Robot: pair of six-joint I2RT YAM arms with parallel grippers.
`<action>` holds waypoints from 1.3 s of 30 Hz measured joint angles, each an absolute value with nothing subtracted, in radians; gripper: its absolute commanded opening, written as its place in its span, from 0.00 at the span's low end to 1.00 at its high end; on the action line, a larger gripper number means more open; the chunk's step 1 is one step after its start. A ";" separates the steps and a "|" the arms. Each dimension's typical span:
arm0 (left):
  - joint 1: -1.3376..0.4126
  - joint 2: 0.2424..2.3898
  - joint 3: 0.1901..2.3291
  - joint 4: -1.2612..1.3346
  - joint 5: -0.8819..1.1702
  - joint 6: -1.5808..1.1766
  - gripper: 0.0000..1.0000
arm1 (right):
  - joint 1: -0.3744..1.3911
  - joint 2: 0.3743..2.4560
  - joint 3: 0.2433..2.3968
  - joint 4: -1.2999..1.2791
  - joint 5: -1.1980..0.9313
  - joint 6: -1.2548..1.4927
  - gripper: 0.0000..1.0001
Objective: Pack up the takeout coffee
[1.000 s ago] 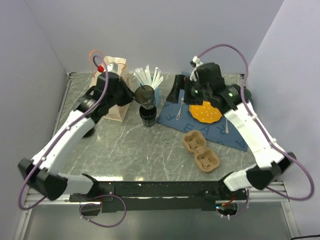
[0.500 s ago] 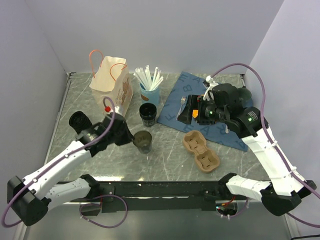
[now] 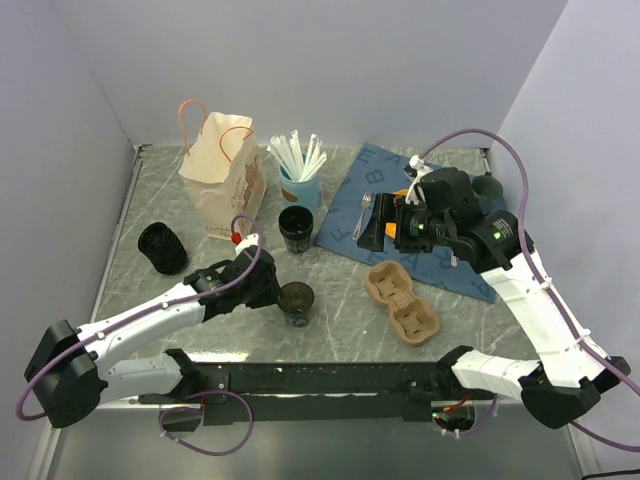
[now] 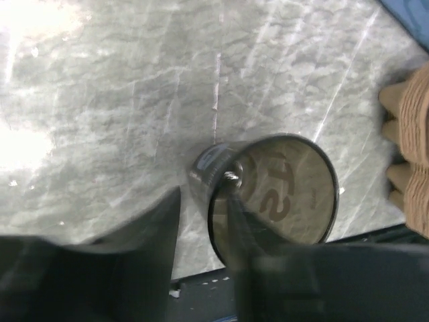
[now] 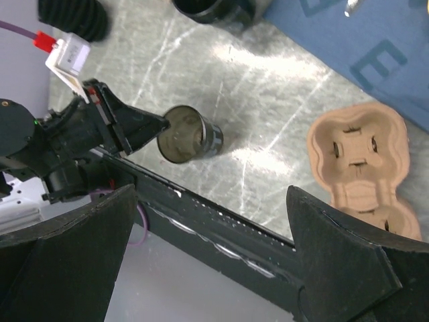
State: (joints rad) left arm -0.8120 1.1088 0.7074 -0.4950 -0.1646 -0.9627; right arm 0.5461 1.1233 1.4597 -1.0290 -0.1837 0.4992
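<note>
The takeout coffee [image 3: 297,228], a black lidded cup, stands in front of the light-blue straw cup [image 3: 300,186]; its lower part shows at the top edge of the right wrist view [image 5: 208,9]. My left gripper [image 3: 283,293] is opening at the rim of the lidless black cup [image 3: 298,301], one finger inside and one outside [image 4: 204,184]. That cup stands upright on the table near the front edge [image 5: 191,135]. My right gripper [image 3: 378,228] is open and empty above the blue mat [image 3: 440,262]; its jaws stand wide apart [image 5: 211,190].
A brown pulp cup carrier [image 3: 402,300] lies right of the lidless cup. A paper bag [image 3: 222,180] stands at the back left. A black ribbed round object [image 3: 162,247] sits on the left. A fork [image 3: 364,212] lies on the mat. The table's black front rail [image 5: 221,228] is close.
My left gripper carried the lidless cup from above the lidded cup at the back down to the front of the table. My right gripper moved toward the front of the table over the mat.
</note>
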 measured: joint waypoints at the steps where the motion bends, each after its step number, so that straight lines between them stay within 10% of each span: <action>1: -0.815 1.113 0.711 -0.502 -0.172 -0.963 0.58 | 0.546 1.126 1.460 -1.037 -0.184 0.498 1.00; 17: -0.595 1.021 1.176 -0.889 -0.550 -0.920 0.72 | 0.546 1.114 1.471 -1.064 -0.280 0.457 1.00; 26: -0.064 1.010 1.110 -0.808 -0.441 -0.767 0.68 | 0.546 1.095 1.469 -1.077 -0.290 0.450 0.99; 39: 0.194 1.448 1.249 -0.738 -0.232 -0.721 0.55 | 0.546 1.045 1.423 -1.085 -0.281 0.455 0.98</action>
State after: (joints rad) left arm 0.1944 1.4483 1.2491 -0.7380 -0.2317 -0.7212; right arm 0.5461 1.0454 1.4235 -1.0855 -0.2810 0.4549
